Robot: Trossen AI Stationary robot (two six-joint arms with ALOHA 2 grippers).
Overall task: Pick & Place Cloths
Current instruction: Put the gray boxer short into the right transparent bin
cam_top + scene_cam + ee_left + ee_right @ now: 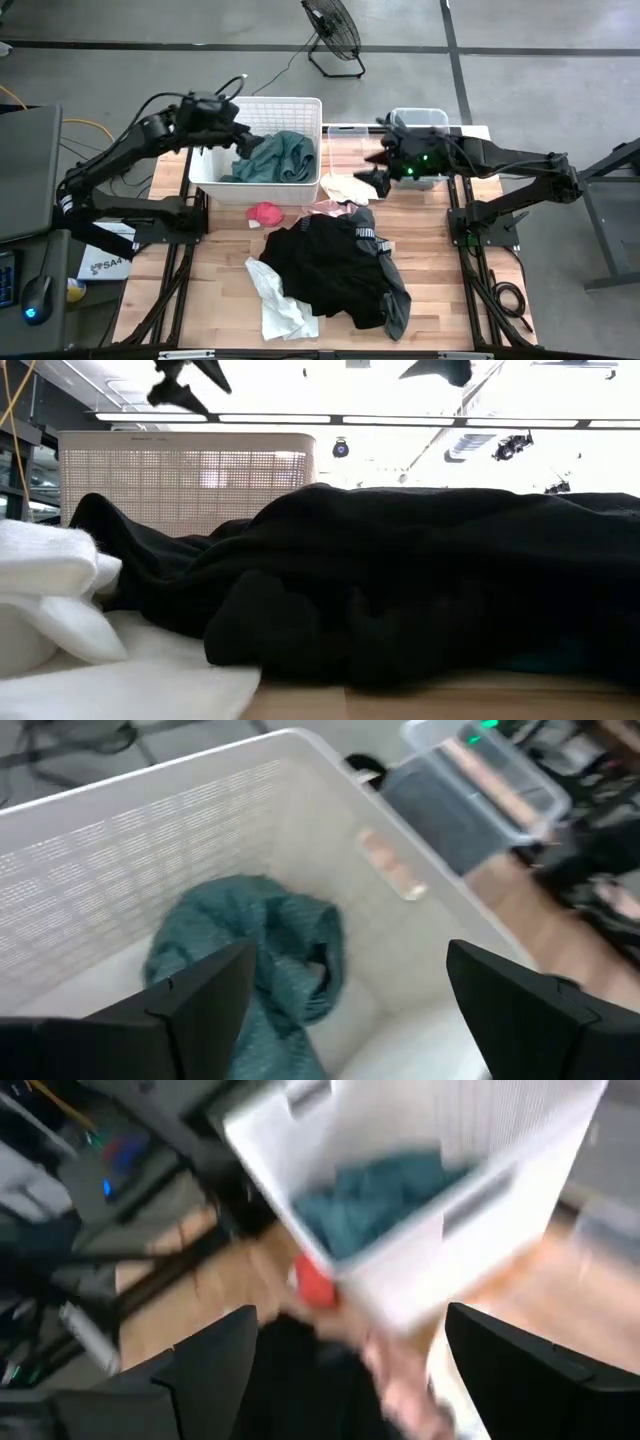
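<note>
A teal-green cloth [278,158] lies crumpled inside the white slatted basket [300,108]; the left wrist view shows it on the basket floor [250,960]. My left gripper [250,143] hovers open above that basket, holding nothing. My right gripper [377,168] is open over the table's far right part, beside the clear tub [418,120]. A large black cloth [335,268] lies spread in the table's middle, with a grey piece [395,300] at its right edge. A white cloth [280,300] rests near the front, a red-pink piece [265,213] by the basket, a pale cloth [345,188] near the tubs.
A second clear tub [345,150] stands between the basket and the right gripper. A floor fan [333,35] stands beyond the table. Bare wood [215,270] shows on the table's left part. In the low view the black cloth [420,590] hides most of the table.
</note>
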